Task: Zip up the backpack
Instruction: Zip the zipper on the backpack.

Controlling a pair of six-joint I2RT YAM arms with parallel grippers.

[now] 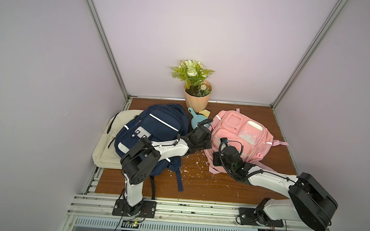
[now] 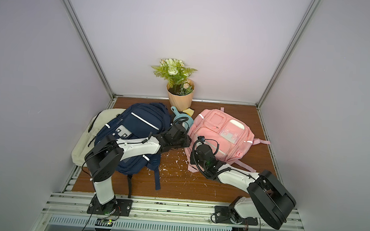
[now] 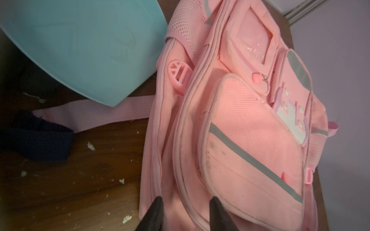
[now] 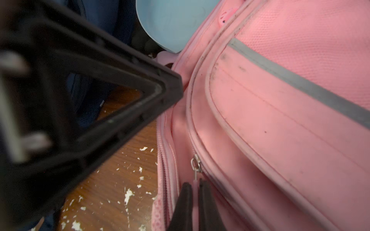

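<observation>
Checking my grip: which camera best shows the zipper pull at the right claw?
Right wrist view: the zipper pull sits close, pinched in the right claw. In both top views the right arm hides it; the left wrist view shows only other parts of the pink backpack.

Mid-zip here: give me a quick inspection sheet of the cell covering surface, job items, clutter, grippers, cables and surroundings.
Surface: wooden table, scattered with white flecks.
Job's things: pink backpack lying flat; zipper pull on its side seam.
Clutter: navy backpack partly on a cream bag; blue dustpan between the backpacks; flower pot and yellow sponge at the back.
Grippers: left gripper open, jaws apart over the pink backpack's side; right gripper shut on the zipper pull.
Cables: black wrist cables looped on the arms, no snag seen.
Surroundings: pale walls, metal frame posts; nothing else seen.
</observation>
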